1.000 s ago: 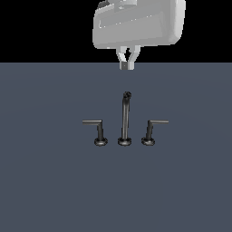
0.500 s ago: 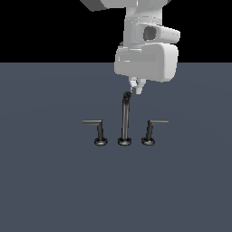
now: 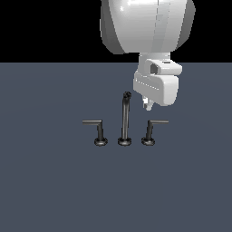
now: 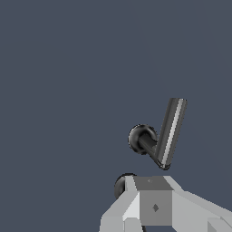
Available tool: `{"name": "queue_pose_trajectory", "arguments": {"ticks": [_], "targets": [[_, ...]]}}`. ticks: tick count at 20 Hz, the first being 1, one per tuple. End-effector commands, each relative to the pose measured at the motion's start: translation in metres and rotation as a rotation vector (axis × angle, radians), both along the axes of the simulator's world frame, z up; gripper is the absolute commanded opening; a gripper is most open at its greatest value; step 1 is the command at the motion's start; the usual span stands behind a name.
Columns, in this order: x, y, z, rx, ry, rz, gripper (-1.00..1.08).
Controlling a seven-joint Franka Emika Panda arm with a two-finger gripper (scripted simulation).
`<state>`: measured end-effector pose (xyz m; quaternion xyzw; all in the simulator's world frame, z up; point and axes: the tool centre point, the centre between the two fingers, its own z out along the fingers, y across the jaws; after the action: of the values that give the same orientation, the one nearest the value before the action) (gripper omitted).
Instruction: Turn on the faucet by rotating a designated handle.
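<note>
Item 1, the faucet [image 3: 124,120]: I log a dark grey three-piece set standing just below the centre of the exterior frame, on the plain slate-blue surface [image 3: 45,190]. All three pieces are upright on round bases, in a row, near one another but not touching.

Item 2, the spout [image 3: 125,115]: the middle and tallest piece, a thin post with a bent tip at its top.

Item 3, the designated handle [image 3: 153,129]: the piece on the exterior view's right of the spout. I see a short post with its arm bending off toward the right edge of the frame. In the wrist view it [image 4: 165,133] sits right of centre, lower half of the frame, seen from above: the arm is a long bar with a pale highlight, the round base showing beside it.

Item 4, the other handle [image 3: 96,130]: on the exterior view's left of the spout, its arm bending toward the left edge.

Item 5, the gripper [image 3: 147,105]: white, hanging under the large arm body in the upper right of the exterior frame. Its tip is above the designated handle, just beside the spout's upper part, and apart from both. From my seat I cannot tell how the jaws stand. In the wrist view its grey body [image 4: 154,206] fills the bottom edge, partly covering a second dark round base.
</note>
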<state>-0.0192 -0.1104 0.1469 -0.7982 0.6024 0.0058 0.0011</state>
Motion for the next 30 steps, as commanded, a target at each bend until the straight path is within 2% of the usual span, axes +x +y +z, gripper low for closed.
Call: {"name": "queue_pose_trajectory", "arguments": {"ticks": [1, 11, 22, 30], "targets": [[0.007, -0.013, -0.014, -0.004, -0.003, -0.062, -1.0], [0.02, -0.045, -0.047, -0.011, -0.006, -0.208, -1.0], [0.021, -0.047, -0.049, -0.01, -0.007, -0.219, -1.0], [-0.008, -0.063, -0.049, -0.01, -0.007, -0.219, -1.0]]}}
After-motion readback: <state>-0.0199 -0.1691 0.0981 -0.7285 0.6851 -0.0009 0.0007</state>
